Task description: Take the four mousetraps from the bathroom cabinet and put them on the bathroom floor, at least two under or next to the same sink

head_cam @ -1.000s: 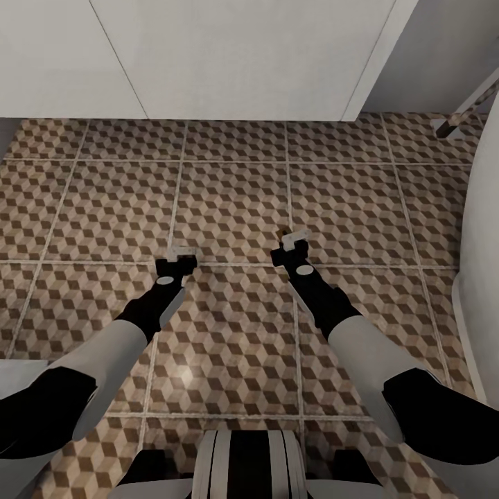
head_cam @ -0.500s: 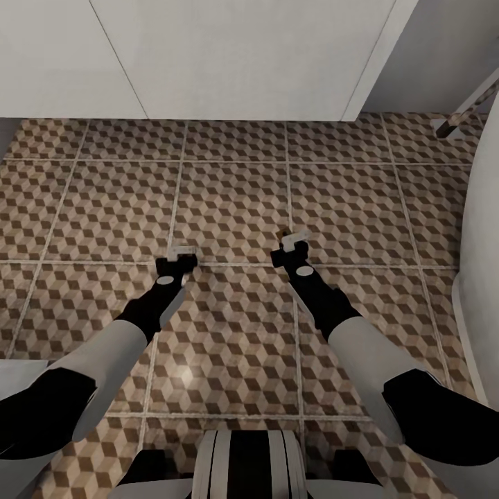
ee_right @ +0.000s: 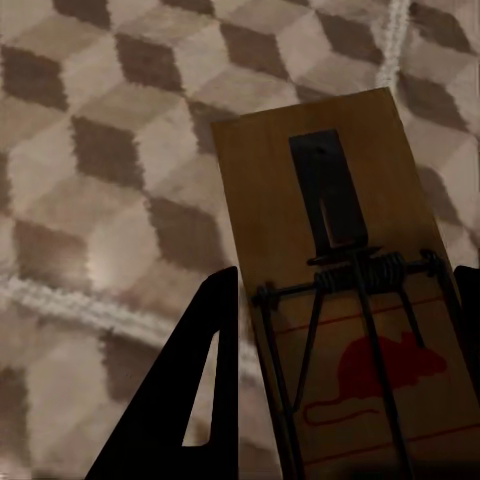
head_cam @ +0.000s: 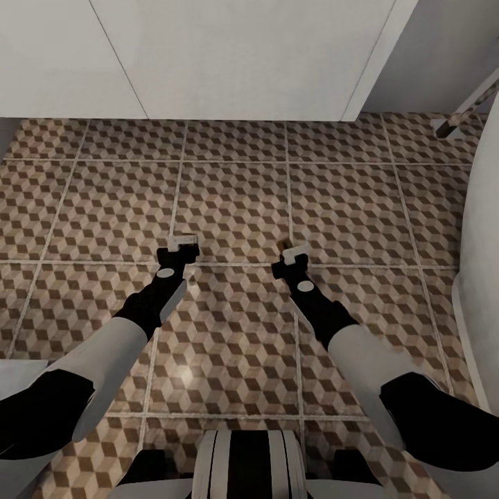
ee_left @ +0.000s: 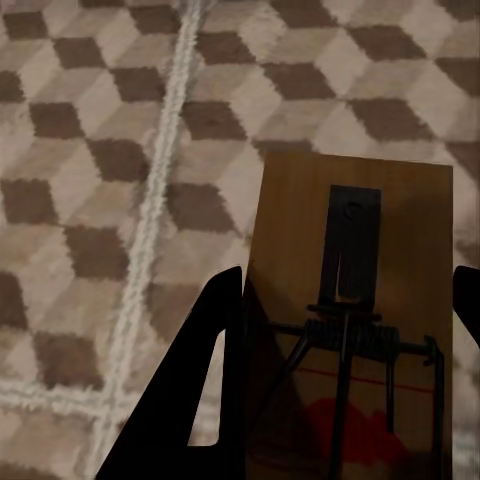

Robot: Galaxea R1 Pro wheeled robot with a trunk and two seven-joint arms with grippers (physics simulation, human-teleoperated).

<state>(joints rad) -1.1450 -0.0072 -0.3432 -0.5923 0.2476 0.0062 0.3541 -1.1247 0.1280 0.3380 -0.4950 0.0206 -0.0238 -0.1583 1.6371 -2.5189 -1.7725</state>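
Both arms reach down over the bathroom floor [head_cam: 235, 201], with its brown and beige cube-pattern tiles. My left gripper [head_cam: 181, 242] is shut on a mousetrap [ee_left: 350, 300], a tan board with a dark spring and bar, held flat just above the tiles between the black fingers [ee_left: 190, 400]. My right gripper [head_cam: 294, 251] is shut on a second mousetrap [ee_right: 335, 270], which has a red mouse print and also hovers close over the floor. A long white block [head_cam: 229, 62], possibly the sink, spans the far side. It could also be the cabinet.
A curved white tub wall [head_cam: 485, 242] rises along the right side, with a slanted chrome fitting [head_cam: 461, 114] beyond it. My own base [head_cam: 246, 464] sits at the near edge. Open tile lies between the grippers and the white block.
The left gripper has moved slightly forward, away from me. The right gripper has drawn back a little toward me. Both still hold their mousetraps, and the camera has not moved.
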